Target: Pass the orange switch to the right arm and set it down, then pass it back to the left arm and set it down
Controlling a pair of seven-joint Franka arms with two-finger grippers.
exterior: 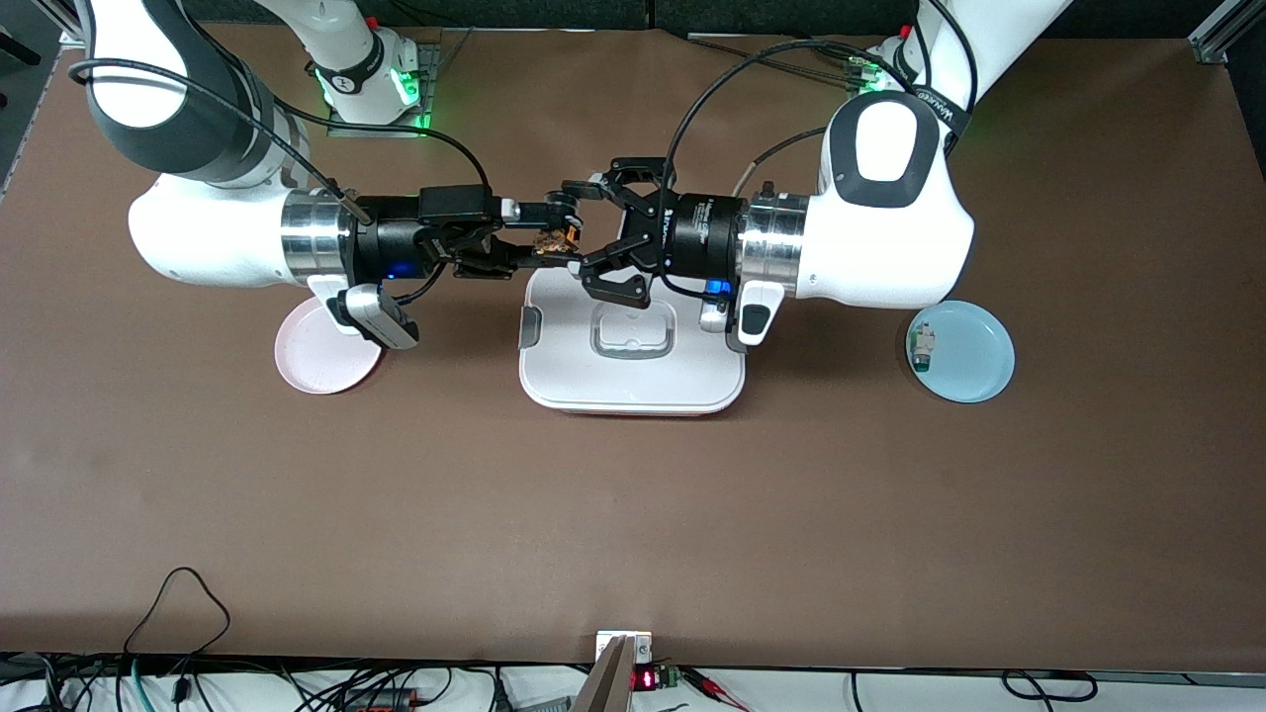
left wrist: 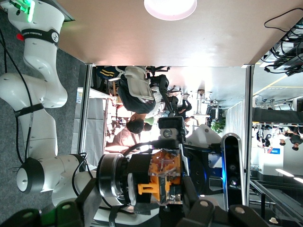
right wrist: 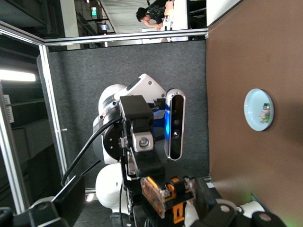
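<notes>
Both grippers are met in the air over the box edge nearest the arm bases. Orange switch is seen pinched in the left gripper. Right gripper fingers are spread around it w/o contact. Pink plate and blue plate are flanking the box.

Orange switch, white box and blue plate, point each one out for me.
orange switch (exterior: pixel 556 240), front view, its body between the two grippers.
white box (exterior: pixel 633 381), front view, bare lid near the front edge.
blue plate (exterior: pixel 974 358), front view, its bare inner surface.
</notes>
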